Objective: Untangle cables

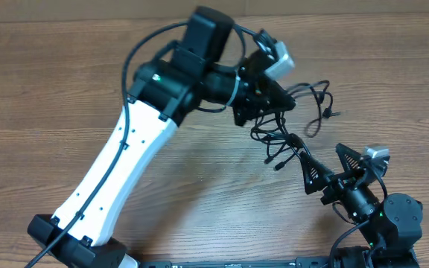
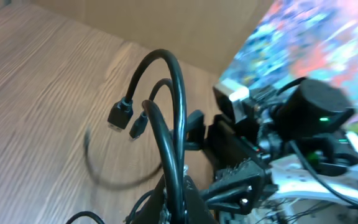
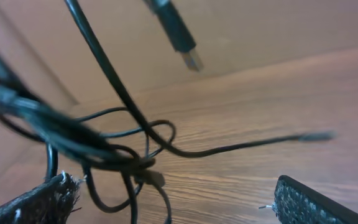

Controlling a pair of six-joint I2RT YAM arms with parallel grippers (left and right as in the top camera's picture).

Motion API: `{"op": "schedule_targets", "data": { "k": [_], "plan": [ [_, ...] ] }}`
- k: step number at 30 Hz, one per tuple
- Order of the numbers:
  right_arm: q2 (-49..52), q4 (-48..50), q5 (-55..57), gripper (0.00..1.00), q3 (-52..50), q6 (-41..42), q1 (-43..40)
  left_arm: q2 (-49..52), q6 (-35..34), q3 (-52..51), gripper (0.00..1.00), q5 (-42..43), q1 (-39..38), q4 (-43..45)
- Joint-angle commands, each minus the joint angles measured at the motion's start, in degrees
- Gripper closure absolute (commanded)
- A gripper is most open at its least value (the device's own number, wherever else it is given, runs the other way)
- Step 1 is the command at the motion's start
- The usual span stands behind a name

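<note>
Item: cables (image 3: 114, 152), thin and black, several strands. They hang in a loose bundle at the left and cross at a small knot low in the middle, with two open loops around it. One strand drops steeply from the top left through the knot. It then bends and runs out to the right high above the table (image 3: 278, 93), and its tip is too blurred to identify.

Item: USB plug (image 3: 182, 37), black body with a metal end, hanging tilted near the top centre, clear of the bundle.

Item: right tool (image 3: 179, 208), jaws spread wide. Its textured fingers (image 3: 45, 199) sit at the two bottom corners, and a cable loop dips close to the left one.

Item: table, pale wood grain. A plain tan panel (image 3: 260, 31) stands behind it.
</note>
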Motion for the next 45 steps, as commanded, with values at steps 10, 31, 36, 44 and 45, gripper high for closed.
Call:
{"op": "schedule_targets", "data": {
  "k": [10,31,36,44,45],
  "plan": [
    [-0.42,1.99,-14.97,0.11,0.57,-9.57,-0.13,-0.59,0.2,0.61,0.96,18.34,4.28,2.01],
    [-0.42,6.12,-23.58,0.2,0.57,-13.97,-0.13,-0.57,0.26,0.61,0.95,22.01,0.11,1.64],
    [-0.42,7.13,-23.61,0.31,0.57,-13.79,-0.13,-0.57,0.24,0.61,0.96,19.02,-1.14,1.6],
    [-0.42,7.54,-24.2,0.89,0.57,-13.79,-0.13,-0.57,0.2,0.61,0.96,14.56,-1.27,1.62],
    [-0.42,7.54,-24.2,0.91,0.57,-13.79,-0.13,-0.57,0.2,0.61,0.96,13.88,-1.27,1.62]
  ]
}}
